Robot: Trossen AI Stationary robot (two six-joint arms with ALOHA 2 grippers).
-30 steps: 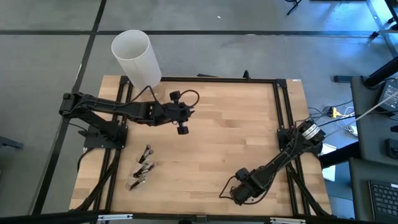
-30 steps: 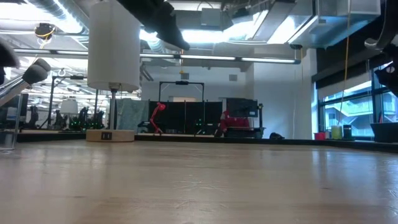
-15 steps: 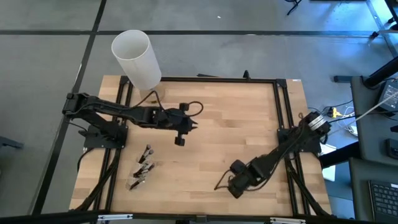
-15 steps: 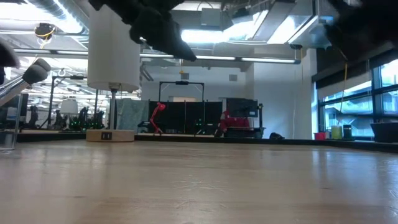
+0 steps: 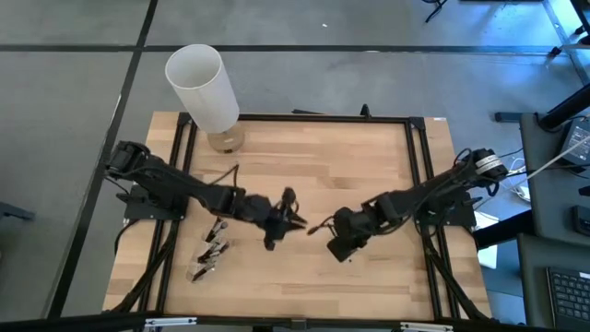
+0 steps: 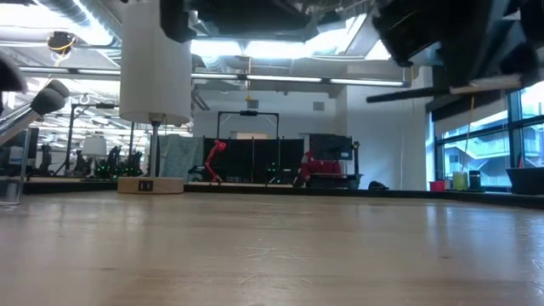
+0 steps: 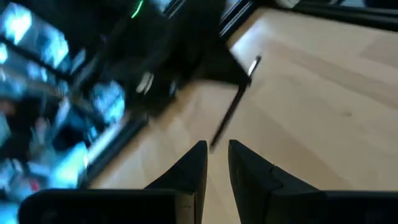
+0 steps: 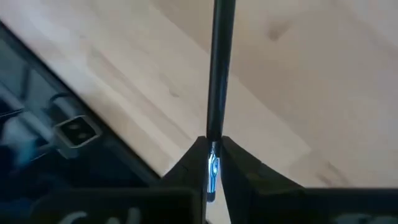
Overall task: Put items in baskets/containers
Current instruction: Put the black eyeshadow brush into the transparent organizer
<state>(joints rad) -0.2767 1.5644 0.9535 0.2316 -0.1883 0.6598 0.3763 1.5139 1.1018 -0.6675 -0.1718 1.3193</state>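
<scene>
My right gripper (image 5: 334, 224) is above the table's middle, shut on a thin dark brush (image 8: 217, 68) that points toward my left gripper; it shows as a level stick in the low view (image 6: 425, 92). My left gripper (image 5: 297, 221) faces it, its fingers (image 7: 198, 163) a narrow gap apart. The brush's free end (image 7: 216, 140) reaches that gap; whether it touches, I cannot tell. Several other brushes (image 5: 210, 249) stand together at the near left, seemingly in a clear cup standing upright. My right gripper pinches the brush's end (image 8: 213, 138) between its two fingertips. The fingers point mostly down, and the brush lies level across their tips, lifted clear of the table.
A tall white cylinder (image 5: 203, 88) stands at the far left corner on a round wooden base. A black frame (image 5: 419, 175) runs along the table's edges. Bare wood lies at the far right and near middle.
My right gripper has gone from the near right toward the table's middle, carrying the brush. My left gripper has gone from the far left toward the near edge and the middle. The two now face each other closely.
</scene>
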